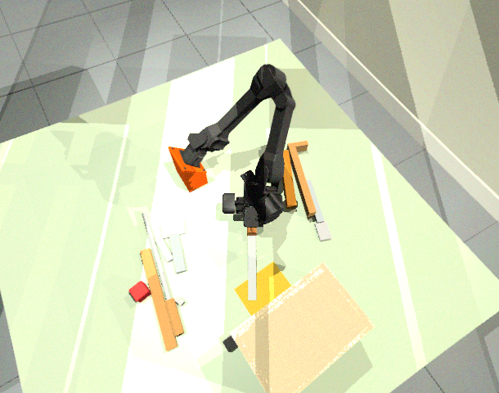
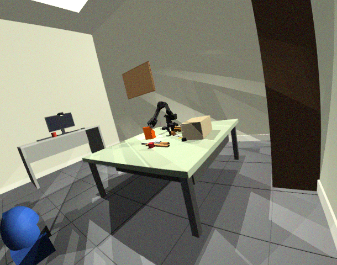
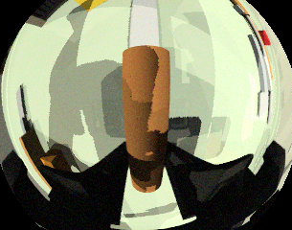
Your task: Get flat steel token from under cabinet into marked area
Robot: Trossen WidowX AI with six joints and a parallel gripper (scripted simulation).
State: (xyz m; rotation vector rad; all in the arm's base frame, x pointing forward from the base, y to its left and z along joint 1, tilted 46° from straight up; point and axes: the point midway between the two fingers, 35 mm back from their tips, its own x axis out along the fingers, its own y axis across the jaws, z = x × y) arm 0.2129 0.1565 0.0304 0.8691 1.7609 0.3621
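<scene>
One pale green table [image 2: 174,159] on grey tiled floor [image 2: 248,216], tool [image 1: 250,226] pinching a brown-handled stick [image 3: 146,122].

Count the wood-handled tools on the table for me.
4 visible, though the arm may hide others. One is in the gripper, blade over the yellow marked area. Two lie right of the arm's base. One lies near the red block.

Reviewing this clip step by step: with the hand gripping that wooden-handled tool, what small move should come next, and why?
Probably slide the tool forward, low along the table, toward the cabinet base. The hand is shut on its wooden handle, and the pale blade already lies over the yellow marked area with its tip just short of the cabinet. The token is not visible, so it is presumably underneath.
</scene>
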